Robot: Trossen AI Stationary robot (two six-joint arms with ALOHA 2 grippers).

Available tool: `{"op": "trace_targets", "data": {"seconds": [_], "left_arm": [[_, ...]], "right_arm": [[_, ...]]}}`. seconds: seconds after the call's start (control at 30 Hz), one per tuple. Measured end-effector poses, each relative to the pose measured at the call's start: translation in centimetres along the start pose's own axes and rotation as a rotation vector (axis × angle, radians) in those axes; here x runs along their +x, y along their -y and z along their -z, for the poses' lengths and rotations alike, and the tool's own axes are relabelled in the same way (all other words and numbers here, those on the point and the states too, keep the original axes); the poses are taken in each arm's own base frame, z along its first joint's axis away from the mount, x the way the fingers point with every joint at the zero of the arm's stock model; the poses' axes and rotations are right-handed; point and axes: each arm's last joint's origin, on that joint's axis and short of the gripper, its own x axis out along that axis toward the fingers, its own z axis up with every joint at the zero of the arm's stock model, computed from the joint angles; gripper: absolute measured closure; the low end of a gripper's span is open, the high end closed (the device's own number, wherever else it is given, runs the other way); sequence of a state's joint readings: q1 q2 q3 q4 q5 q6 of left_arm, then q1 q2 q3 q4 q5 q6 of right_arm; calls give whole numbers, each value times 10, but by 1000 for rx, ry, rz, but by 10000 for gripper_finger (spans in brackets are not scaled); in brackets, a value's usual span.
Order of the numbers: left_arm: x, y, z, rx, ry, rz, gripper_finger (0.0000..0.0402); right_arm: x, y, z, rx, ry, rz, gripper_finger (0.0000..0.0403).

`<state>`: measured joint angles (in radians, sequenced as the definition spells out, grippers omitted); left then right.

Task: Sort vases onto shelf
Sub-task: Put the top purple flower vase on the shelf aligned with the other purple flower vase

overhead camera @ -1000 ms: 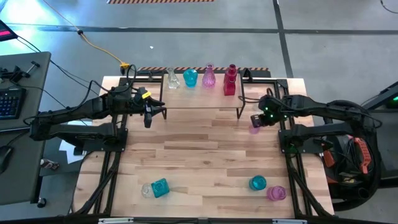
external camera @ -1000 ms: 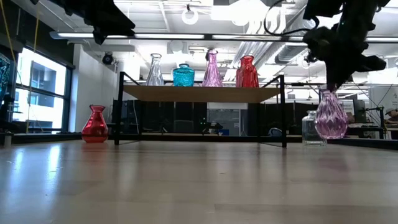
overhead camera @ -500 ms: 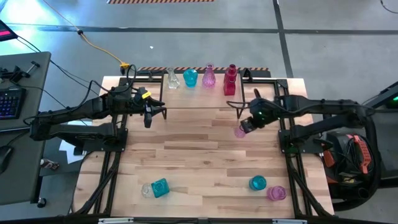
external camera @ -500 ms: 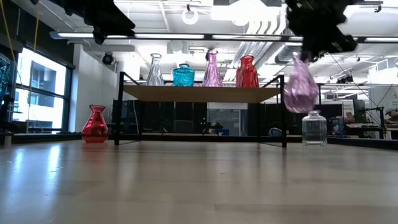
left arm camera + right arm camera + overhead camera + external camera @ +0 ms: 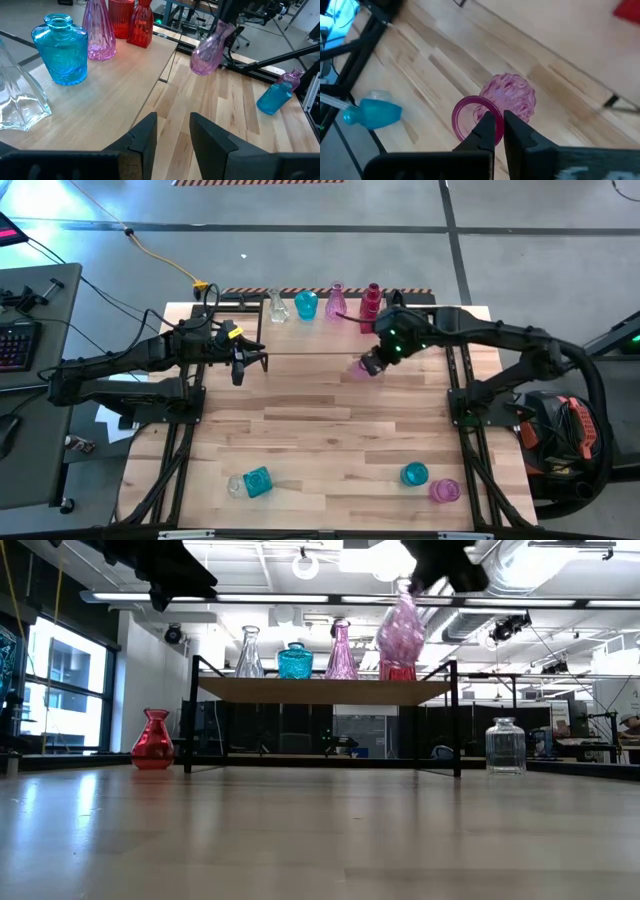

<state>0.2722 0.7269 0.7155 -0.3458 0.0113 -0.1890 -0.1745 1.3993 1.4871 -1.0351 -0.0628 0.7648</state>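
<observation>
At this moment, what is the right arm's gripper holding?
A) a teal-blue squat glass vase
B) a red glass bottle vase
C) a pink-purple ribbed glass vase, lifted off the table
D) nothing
C: the right gripper has its jaws pinched on the rim of the pink-purple ribbed glass vase, which hangs in the air at about the height of the vases standing on the low wood-topped shelf.

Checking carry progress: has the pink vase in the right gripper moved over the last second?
Yes. The pink vase, held by the right gripper, went from low beside the clear jar up and across to in front of the shelf.
</observation>
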Motion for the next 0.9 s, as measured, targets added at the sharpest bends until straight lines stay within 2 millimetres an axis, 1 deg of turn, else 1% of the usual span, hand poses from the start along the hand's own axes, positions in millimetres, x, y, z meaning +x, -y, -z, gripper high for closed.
{"op": "trace_targets", "data": {"seconds": [0.1, 0.23, 0.4, 0.53, 0.63, 0.7, 0.9], "left_arm": [[0, 0, 0, 0, 0, 0, 296], [0, 0, 0, 0, 0, 0, 296], [0, 0, 0, 0, 0, 0, 296], [0, 0, 0, 0, 0, 0, 296], [0, 0, 0, 0, 0, 0, 296], [0, 0, 0, 0, 0, 0, 296], [0, 0, 0, 0, 0, 0, 296]], "right_arm": [[-1, -6, -18, 0, 3, 22, 403], [7, -11, -47, 5, 14, 56, 403], [19, -9, -82, 28, 0, 115, 403], [20, -9, -104, 36, 21, 125, 403], [20, -8, -117, 45, 34, 129, 403], [24, -6, -123, 54, 25, 142, 403], [36, 5, -136, 72, 0, 149, 403]]}}
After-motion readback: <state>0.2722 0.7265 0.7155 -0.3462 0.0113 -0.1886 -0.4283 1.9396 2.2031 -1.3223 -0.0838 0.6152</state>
